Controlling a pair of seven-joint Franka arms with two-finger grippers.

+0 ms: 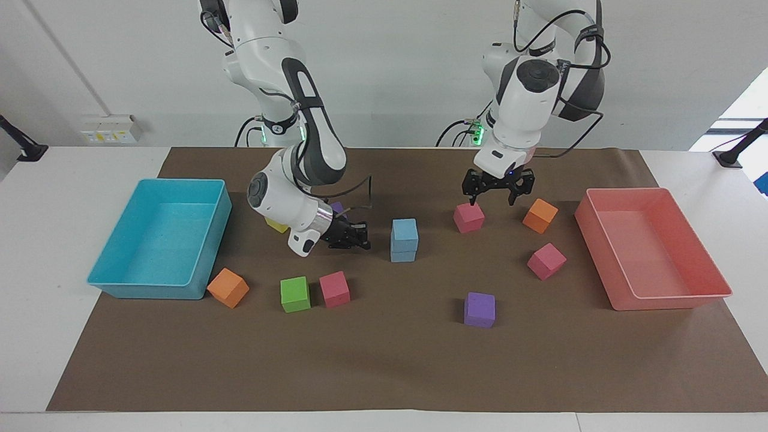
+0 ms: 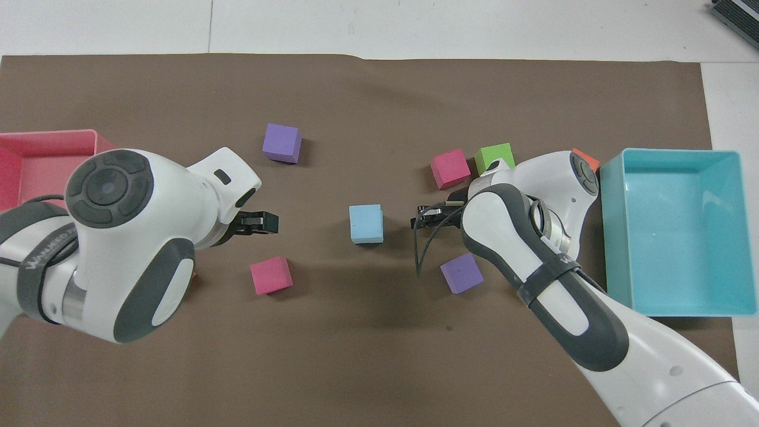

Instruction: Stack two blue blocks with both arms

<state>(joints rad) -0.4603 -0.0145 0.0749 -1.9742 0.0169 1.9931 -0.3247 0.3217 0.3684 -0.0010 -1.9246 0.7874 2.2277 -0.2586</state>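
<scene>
One readable text: white lettering starting "WA", curving around the arm, on the black strap (image 2: 44,261) around the left arm's forearm in the overhead view, only partly legible. Round grey cap (image 2: 109,188) on that arm carries embossed button shapes, no characters. Wall socket plate (image 1: 111,129) in the facing view has marks too small to read. Nothing else legible.

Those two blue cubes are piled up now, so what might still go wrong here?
1. The right gripper, jaws shut, sits low beside the blue stack; a sideways swing on its way out might topple it.
2. The left gripper, jaws open, hangs near a pink cube and an orange cube; dropping lower could nudge either.
</scene>
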